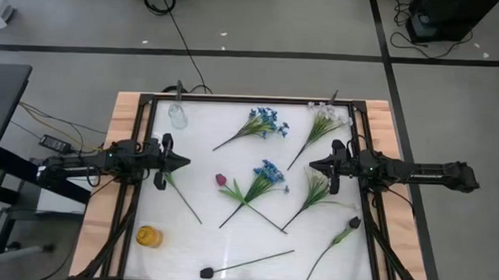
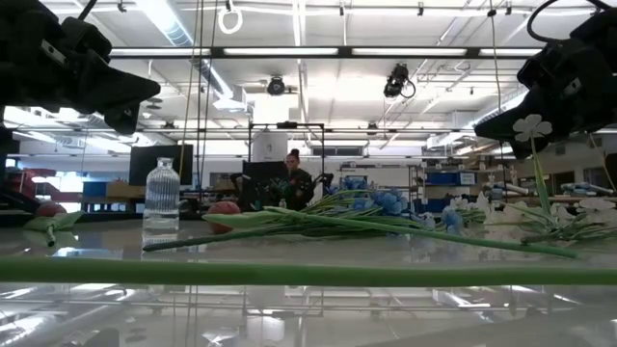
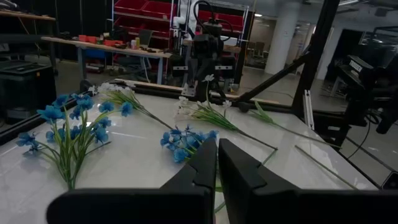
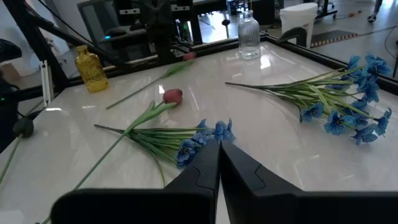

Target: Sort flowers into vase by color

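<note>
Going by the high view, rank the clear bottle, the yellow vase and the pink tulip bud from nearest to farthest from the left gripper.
Measured from the left gripper, which is shut at the table's left side:
1. Pink tulip bud, just toward the table's middle.
2. Clear bottle, at the far left corner.
3. Yellow vase, near the front left edge.

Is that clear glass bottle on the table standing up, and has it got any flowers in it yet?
Upright and empty. The clear bottle stands straight in the low view with nothing in its neck, and the blue flowers lie flat on the table.
</note>
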Robot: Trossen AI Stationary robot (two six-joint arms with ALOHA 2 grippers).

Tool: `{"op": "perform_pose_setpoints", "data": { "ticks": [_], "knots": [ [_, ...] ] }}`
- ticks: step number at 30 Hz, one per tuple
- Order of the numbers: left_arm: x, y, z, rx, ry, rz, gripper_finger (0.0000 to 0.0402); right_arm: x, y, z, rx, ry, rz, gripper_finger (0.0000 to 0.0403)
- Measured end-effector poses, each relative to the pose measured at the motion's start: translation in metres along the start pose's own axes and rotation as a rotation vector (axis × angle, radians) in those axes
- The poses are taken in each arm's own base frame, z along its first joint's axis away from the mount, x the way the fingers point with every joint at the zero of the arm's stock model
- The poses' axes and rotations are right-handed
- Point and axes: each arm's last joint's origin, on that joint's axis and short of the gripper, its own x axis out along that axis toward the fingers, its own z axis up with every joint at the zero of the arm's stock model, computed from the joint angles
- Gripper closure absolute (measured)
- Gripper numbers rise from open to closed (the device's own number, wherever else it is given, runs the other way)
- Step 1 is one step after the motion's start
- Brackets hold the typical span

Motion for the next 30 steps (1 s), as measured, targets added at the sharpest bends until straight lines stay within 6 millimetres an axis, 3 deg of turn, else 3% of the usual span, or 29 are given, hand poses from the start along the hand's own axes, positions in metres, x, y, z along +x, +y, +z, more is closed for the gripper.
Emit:
{"op": "perform_pose_setpoints", "data": {
  "ticks": [23, 30],
  "knots": [
    [0.0, -0.0001, 0.001, 0.003, -0.01, -0.001, 0.0377, 0.0, 0.0, 0.0001, 0.0, -0.001, 0.0, 0.038],
    [-0.0001, 0.0015, 0.0039, -0.301, -0.057, 0.057, 0.0377, 0.0, 0.0, 0.0001, -0.006, -0.001, -0.001, 0.038]
  ]
}}
